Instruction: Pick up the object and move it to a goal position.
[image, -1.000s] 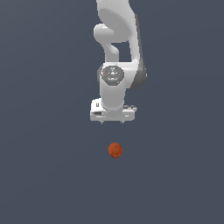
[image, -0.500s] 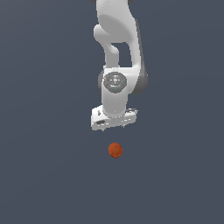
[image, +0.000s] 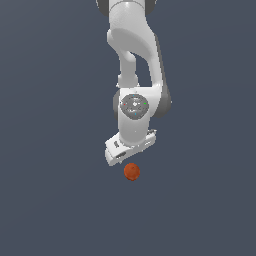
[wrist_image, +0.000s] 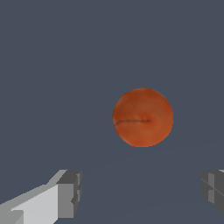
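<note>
Orange-red ball (image: 131, 171) rests on grey worktop (image: 50, 200), just below white pincer (image: 131, 163). Pincer spread wide, 2 fingertips (wrist_image: 70, 192) apart, grasping nothing. Risk: ball sits centred ahead of fingers in wrist view; closing could nudge it rolling away.

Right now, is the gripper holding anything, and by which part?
Nothing is held. The gripper is open, and the orange-red ball lies apart from its fingers.

Exterior view looks from afar; wrist view looks closely past fingers (wrist_image: 70, 194); both share the ball (image: 131, 171).
</note>
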